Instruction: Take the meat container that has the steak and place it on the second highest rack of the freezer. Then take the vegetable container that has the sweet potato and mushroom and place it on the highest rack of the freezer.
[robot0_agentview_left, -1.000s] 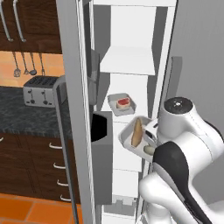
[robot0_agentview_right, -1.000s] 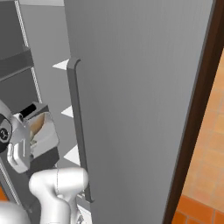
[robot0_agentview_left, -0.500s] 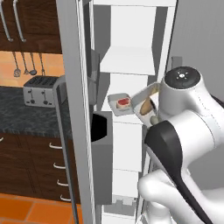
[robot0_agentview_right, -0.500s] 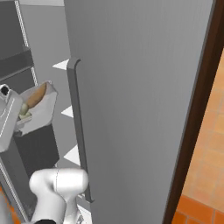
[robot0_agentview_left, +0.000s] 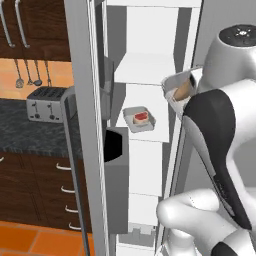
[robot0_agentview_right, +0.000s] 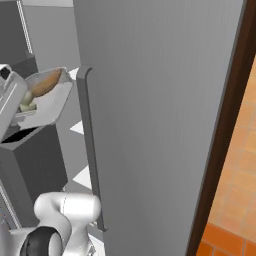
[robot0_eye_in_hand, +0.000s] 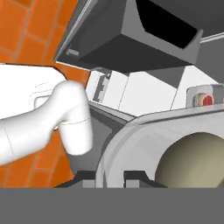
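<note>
Here, every place is given relative to the freezer (robot0_agentview_left: 145, 75).
Freezer: open, its white racks stacked one above another, its grey door (robot0_agentview_right: 150, 115) swung wide.
Meat container (robot0_agentview_left: 138, 119): sits on a rack inside the freezer, one rack below the highest visible one; the red steak (robot0_agentview_left: 141, 117) lies in it.
Vegetable container (robot0_agentview_right: 42, 100): held up in the air in front of the freezer's open side, level with the upper racks, tilted, not resting on any rack.
Contents: a brown sweet potato (robot0_agentview_right: 45, 82) lies along its upper edge; a pale mushroom (robot0_agentview_right: 27, 102) sits lower in it.
Gripper (robot0_eye_in_hand: 109, 178): clamped on the vegetable container's rim, one fingertip on each side of the wall.
Toaster (robot0_agentview_left: 46, 102): on the dark worktop (robot0_agentview_left: 30, 135), left of the freezer.
</note>
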